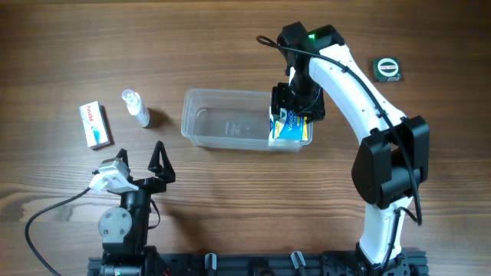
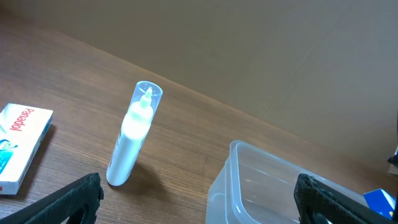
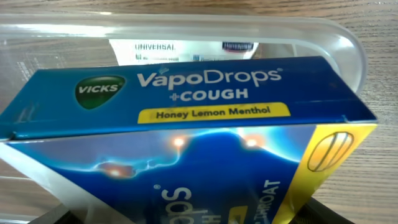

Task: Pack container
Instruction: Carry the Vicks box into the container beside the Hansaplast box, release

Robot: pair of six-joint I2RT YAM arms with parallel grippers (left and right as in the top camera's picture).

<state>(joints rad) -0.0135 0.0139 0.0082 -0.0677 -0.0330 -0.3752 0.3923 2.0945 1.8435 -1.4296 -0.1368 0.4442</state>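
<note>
The clear plastic container [image 1: 230,123] lies in the middle of the table; it also shows in the left wrist view [image 2: 249,180] and the right wrist view [image 3: 348,43]. My right gripper [image 1: 295,107] is shut on a blue and yellow Vicks VapoDrops box [image 1: 290,128], held tilted at the container's right end. The box [image 3: 186,87] fills the right wrist view, and the gripper's fingers [image 3: 205,219] barely show at the bottom edge. I cannot tell whether the box touches the container's floor. My left gripper [image 1: 140,151] is open and empty, in front of the container's left end [image 2: 199,199].
A small white spray bottle [image 1: 136,107] with a clear cap stands left of the container, also seen in the left wrist view [image 2: 132,137]. A white Panadol box [image 1: 95,125] lies further left [image 2: 18,146]. A tape measure [image 1: 387,69] sits at the far right.
</note>
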